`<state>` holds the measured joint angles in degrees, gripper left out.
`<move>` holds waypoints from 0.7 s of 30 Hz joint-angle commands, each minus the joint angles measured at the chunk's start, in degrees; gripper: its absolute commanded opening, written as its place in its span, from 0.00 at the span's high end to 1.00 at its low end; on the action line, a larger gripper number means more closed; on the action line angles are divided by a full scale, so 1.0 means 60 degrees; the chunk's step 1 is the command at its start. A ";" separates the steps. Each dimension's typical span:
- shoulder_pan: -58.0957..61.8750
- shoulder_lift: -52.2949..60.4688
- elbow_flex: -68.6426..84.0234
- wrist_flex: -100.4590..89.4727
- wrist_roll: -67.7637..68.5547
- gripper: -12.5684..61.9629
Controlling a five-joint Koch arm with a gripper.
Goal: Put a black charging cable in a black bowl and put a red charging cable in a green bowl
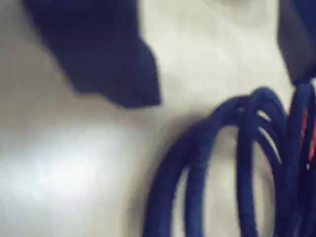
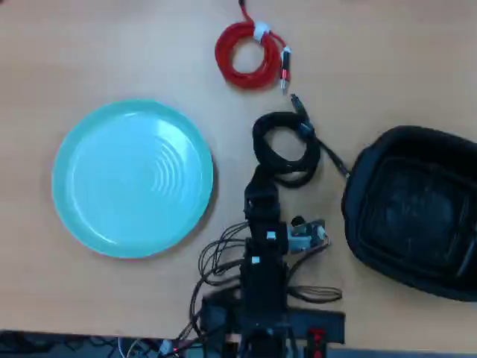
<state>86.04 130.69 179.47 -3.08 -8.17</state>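
Hand (image 2: 262,173) at black charging cable (image 2: 285,149) (no readable writing anywhere).

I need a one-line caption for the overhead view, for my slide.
Koch arm's gripper reaches the coiled black charging cable, between the round mint-green dish and the black plastic tray-like bowl; the red coiled cable waits.
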 commanded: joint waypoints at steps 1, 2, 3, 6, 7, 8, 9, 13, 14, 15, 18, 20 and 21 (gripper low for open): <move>-0.0776 0.0894 -0.3296 0.5596 0.0469 0.48; -0.0791 0.0894 -0.3574 0.5903 0.0483 0.48; -0.0806 0.0894 -0.3896 0.6182 0.0498 0.48; -0.0952 0.0894 -0.4878 0.7354 0.0542 0.48; -0.1011 0.0894 -0.5186 0.7764 0.0586 0.48; -0.1040 0.0894 -0.5464 0.8130 0.0615 0.48; -0.1040 0.0894 -0.5728 0.8496 0.0645 0.48; -0.1040 0.0894 -0.6841 0.9946 0.0894 0.48; -0.1040 0.0894 -0.7104 1.0342 0.0923 0.48; -0.1040 0.0894 -0.7368 1.0737 0.0923 0.48; -0.0923 0.0894 -0.8203 1.1836 0.0776 0.47; -0.0791 0.0879 -0.8950 1.2744 0.0703 0.47; -0.0747 0.0879 -0.9346 1.3213 0.0703 0.47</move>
<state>80.95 130.69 131.13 69.96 -3.34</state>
